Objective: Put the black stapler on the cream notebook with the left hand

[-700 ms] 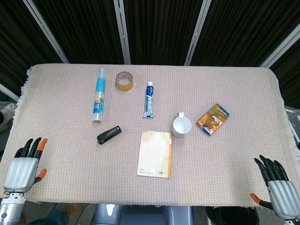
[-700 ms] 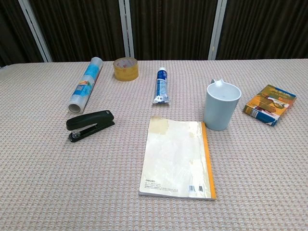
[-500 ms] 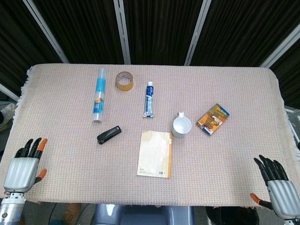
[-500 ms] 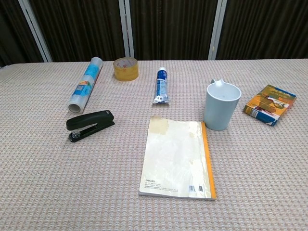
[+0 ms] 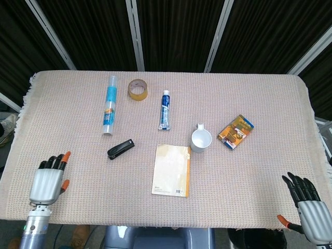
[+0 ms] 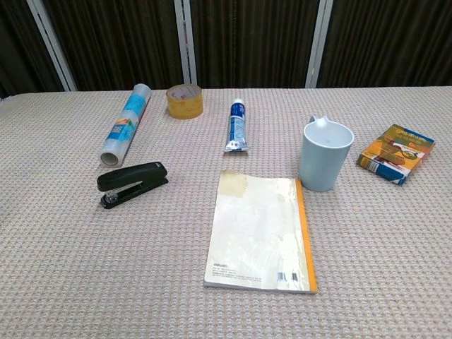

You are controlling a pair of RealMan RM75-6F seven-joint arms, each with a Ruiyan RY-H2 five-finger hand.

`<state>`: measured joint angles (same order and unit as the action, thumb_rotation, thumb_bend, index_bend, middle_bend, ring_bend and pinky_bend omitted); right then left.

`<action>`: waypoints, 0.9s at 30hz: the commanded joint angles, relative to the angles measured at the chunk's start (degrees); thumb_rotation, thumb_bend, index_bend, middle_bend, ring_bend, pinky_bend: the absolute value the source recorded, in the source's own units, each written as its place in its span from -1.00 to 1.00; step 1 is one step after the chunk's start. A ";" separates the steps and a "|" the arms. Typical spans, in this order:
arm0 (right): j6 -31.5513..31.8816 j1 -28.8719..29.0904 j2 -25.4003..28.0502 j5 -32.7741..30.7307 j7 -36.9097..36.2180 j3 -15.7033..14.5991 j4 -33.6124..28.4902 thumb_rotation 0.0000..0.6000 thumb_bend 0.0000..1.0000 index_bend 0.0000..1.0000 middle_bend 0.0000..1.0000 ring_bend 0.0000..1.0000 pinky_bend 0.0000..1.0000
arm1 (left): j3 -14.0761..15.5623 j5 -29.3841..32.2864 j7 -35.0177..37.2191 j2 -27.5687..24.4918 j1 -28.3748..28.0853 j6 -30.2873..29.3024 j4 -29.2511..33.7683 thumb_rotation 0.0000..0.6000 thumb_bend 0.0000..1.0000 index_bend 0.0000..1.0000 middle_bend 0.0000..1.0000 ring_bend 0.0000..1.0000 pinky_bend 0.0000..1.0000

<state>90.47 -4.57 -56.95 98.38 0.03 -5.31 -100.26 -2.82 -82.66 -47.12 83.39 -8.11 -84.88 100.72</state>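
- The black stapler (image 5: 120, 149) lies on the desk (image 5: 259, 104), left of centre and untouched; in the head view it sits toward two o'clock from the left hand (image 5: 47, 181).
- The left hand hovers over the near-left part of the desk, fingers held loosely apart and pointing away from the robot, holding nothing.
- The right hand (image 5: 309, 205) hangs off the near-right corner, fingers spread and empty, well apart from everything; the left hand is clearly the nearer one to the stapler.
- The stapler's long axis runs on a slant, from about eight o'clock to two o'clock in the head view, so a grasp across its narrow body looks easier than one along its length.
- The cream notebook (image 5: 171, 169) lies flat just beside the stapler, toward four o'clock from it, its long side running toward and away from the robot, with bare cloth between the two.
- The path from hand to stapler crosses open cloth only.
- A clear tube (image 5: 108, 105) lies at eleven o'clock from the stapler, near but apart.
- A pale mug (image 5: 200, 139) stands close to the notebook's far-right corner, the nearest obstacle for the placing move, in my judgement.
- The notebook top is bare, so there is room to set the stapler down.
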 commanded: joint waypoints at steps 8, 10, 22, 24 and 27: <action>0.13 0.48 1.09 0.82 -3.13 -0.19 0.64 1.00 -0.83 -1.00 -1.00 -0.99 -1.00 | -5.01 0.66 -2.60 19.36 -5.25 -0.11 -17.78 1.00 -0.53 -0.68 -0.45 -0.50 -0.23; 0.25 0.48 1.20 1.12 -3.48 -0.30 0.75 1.00 -0.83 -1.00 -1.00 -0.99 -1.00 | -5.78 0.27 -2.28 22.22 -5.83 -1.18 -20.68 1.00 -0.54 -0.68 -0.45 -0.51 -0.23; 0.08 0.73 1.43 1.65 -4.16 -0.54 1.04 1.00 -0.83 -1.00 -1.00 -0.99 -1.00 | -9.90 -0.12 0.53 35.15 -11.04 -2.24 -33.95 1.00 -0.52 -0.63 -0.36 -0.45 -0.23; 0.06 0.76 1.49 1.75 -4.25 -0.60 1.05 1.00 -0.83 -1.00 -1.00 -0.99 -1.00 | -10.69 0.73 0.12 36.23 -12.06 -1.03 -34.69 1.00 -0.52 -0.63 -0.36 -0.45 -0.23; 0.12 0.77 1.57 1.92 -4.35 -0.66 1.15 1.00 -0.83 -1.00 -1.00 -0.99 -1.00 | -11.86 1.78 -1.20 37.90 -13.40 -0.14 -35.86 1.00 -0.52 -0.63 -0.36 -0.45 -0.23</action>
<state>90.59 -3.80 -55.38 100.29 -4.31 -5.96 -99.13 -14.05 -81.47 -47.56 120.55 -20.88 -85.38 65.50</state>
